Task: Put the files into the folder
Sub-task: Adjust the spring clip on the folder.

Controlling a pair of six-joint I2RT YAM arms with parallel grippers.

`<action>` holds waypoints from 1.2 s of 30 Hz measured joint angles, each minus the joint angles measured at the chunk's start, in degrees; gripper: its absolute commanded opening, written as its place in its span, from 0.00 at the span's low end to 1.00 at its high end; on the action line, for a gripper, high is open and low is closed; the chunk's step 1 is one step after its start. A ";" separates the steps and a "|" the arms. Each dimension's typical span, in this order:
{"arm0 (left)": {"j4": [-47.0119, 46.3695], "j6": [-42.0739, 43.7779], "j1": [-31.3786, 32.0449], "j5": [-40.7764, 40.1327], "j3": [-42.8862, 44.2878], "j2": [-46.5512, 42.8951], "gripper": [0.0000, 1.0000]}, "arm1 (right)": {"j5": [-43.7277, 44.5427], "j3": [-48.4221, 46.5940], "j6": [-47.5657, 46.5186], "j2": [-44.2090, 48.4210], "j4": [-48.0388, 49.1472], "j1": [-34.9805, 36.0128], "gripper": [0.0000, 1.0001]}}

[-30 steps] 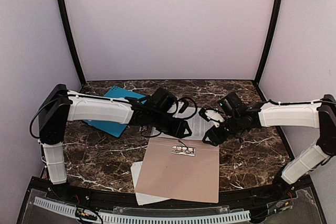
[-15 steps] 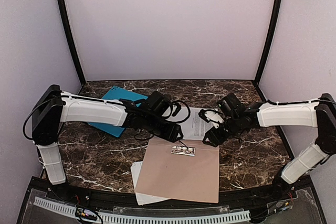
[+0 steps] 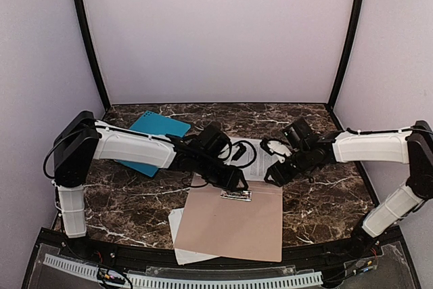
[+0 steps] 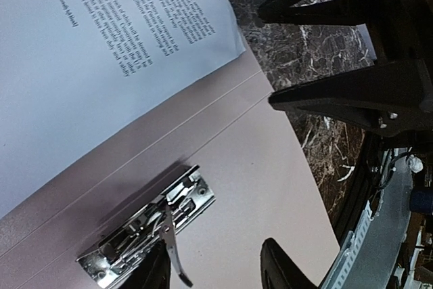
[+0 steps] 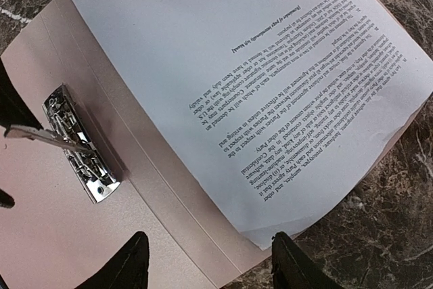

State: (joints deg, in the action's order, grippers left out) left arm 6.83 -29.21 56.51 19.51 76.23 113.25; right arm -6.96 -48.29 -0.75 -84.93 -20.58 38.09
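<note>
The tan folder [image 3: 233, 228] lies open at the table's front, its metal clip [image 3: 235, 195] near the fold. A printed file sheet [image 3: 256, 160] lies on the folder's far flap. Another white sheet [image 3: 181, 238] pokes out under the folder's near left corner. My left gripper [image 3: 233, 182] is open and empty just above the clip [image 4: 149, 225], whose lever stands raised by my left finger [image 4: 154, 272]. My right gripper [image 3: 274, 175] is open and empty over the sheet's near right corner [image 5: 291, 225] and the fold. The right wrist view shows the sheet [image 5: 257, 79], clip [image 5: 78, 148] and folder [image 5: 61, 241].
A teal blue folder [image 3: 150, 137] lies at the back left, partly under my left arm. The marble table [image 3: 325, 194] has purple walls on three sides and a black rail [image 3: 203, 272] along the front edge. My two grippers are close together over the folder.
My left gripper has moved nearer, down toward the metal clip. My right gripper has barely moved and stays over the sheet's corner. The sheet and folder have not moved.
</note>
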 measured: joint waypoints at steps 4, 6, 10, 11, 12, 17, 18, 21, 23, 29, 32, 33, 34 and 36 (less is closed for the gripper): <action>-1.09 0.04 1.05 2.80 3.76 2.32 0.43 | 1.03 0.15 1.11 0.76 -0.02 -1.16 0.60; -1.57 0.11 1.73 4.39 5.97 3.96 0.44 | 1.42 0.61 1.73 1.77 -0.07 -1.88 0.60; -1.44 1.55 2.54 7.17 9.94 7.54 0.45 | 1.92 1.49 2.71 4.66 -0.09 -3.54 0.61; -1.20 2.23 2.58 7.50 10.45 8.17 0.47 | 1.95 1.62 2.93 5.22 -0.09 -3.80 0.61; -0.68 2.97 2.67 7.67 10.86 8.61 0.47 | 2.08 1.73 3.08 5.77 -0.09 -4.07 0.61; 1.95 8.13 2.75 6.34 10.99 8.66 0.56 | 2.14 1.86 3.96 6.43 -0.07 -4.39 0.61; 2.54 9.25 2.75 5.86 10.97 8.44 0.57 | 2.12 1.92 4.13 6.43 -0.09 -4.39 0.61; 4.07 12.31 2.75 3.21 10.23 6.54 0.59 | 1.77 1.99 4.46 6.38 -0.07 -4.39 0.61; 4.66 13.88 2.75 0.74 8.70 3.67 0.61 | 0.61 2.08 4.55 6.34 -0.07 -4.39 0.61; 5.60 15.96 2.71 -11.10 1.16 -8.98 0.68 | -2.21 2.10 6.27 6.25 -0.07 -3.93 0.66; 6.56 15.28 1.99 -16.63 -2.95 -14.49 0.69 | -2.45 2.36 9.51 6.25 -0.02 -3.63 0.69; 7.02 14.69 1.42 -17.81 -4.44 -16.04 0.69 | -2.40 2.47 10.62 6.25 -0.09 -3.63 0.70; 7.26 14.10 0.72 -18.73 -5.97 -17.20 0.69 | -2.29 2.54 11.82 6.12 -0.22 -3.63 0.71; 7.85 12.85 -0.85 -19.47 -8.74 -18.78 0.68 | -1.97 2.54 13.94 5.62 -0.46 -3.63 0.72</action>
State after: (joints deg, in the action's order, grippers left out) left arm 14.68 -16.36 55.66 0.03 67.48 94.48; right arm -8.93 -45.76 13.19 -79.31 -21.04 34.46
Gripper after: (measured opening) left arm 0.688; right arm 0.703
